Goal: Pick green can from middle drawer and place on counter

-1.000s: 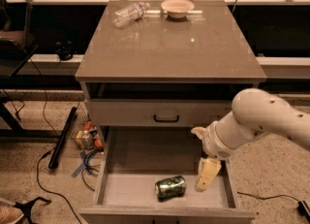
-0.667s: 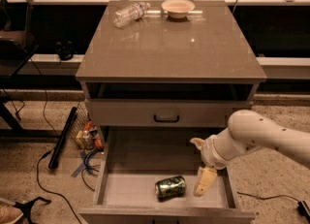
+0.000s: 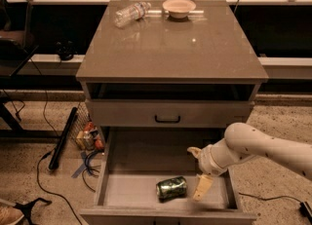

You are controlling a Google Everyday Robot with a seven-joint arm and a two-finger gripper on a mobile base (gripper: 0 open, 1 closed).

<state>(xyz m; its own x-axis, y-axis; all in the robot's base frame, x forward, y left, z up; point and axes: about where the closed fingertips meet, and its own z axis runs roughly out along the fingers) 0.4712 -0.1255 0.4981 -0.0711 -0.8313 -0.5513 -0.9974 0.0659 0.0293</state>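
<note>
The wide grey wooden middle drawer (image 3: 127, 193) is pulled fully out, with low side walls left and right and its front lip at the near edge. The small dented green metal can (image 3: 171, 188) lies on its side on the drawer floor, close to the front lip, with bare floor to its left and behind it. The white arm's gripper (image 3: 195, 173) reaches in from the right with its fingers spread wide and nothing held. The near finger (image 3: 202, 188) hangs just right of the can; whether they touch I cannot tell. Above, the glossy grey-brown square table (image 3: 170, 53) carries a clear plastic water bottle (image 3: 131, 13) and a pale round bowl (image 3: 179, 7) at its far edge.
</note>
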